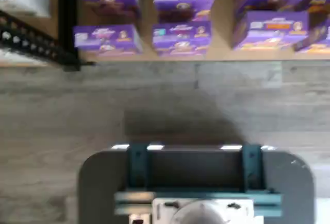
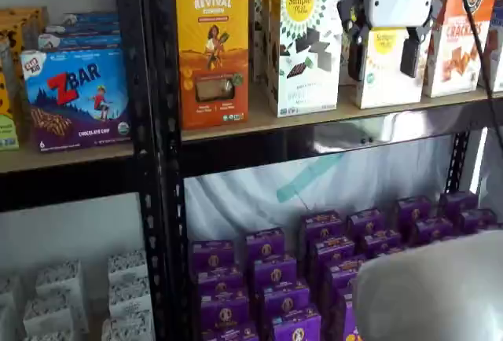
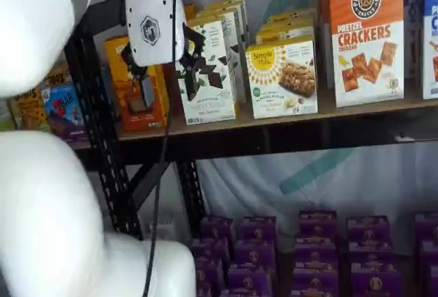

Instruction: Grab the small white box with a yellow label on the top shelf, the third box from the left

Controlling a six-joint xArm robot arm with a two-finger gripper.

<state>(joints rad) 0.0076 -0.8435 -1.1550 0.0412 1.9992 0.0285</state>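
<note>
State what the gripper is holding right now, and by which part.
Nothing is held. In both shelf views the gripper hangs open in front of the top shelf, its fingers apart and empty; the small white box stands ungrasped on the board.

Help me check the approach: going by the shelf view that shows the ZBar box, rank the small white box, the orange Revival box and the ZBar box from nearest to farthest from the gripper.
1. small white box, right behind the open gripper
2. orange Revival box, farther left, same shelf
3. ZBar box, far left, neighbouring bay
</note>
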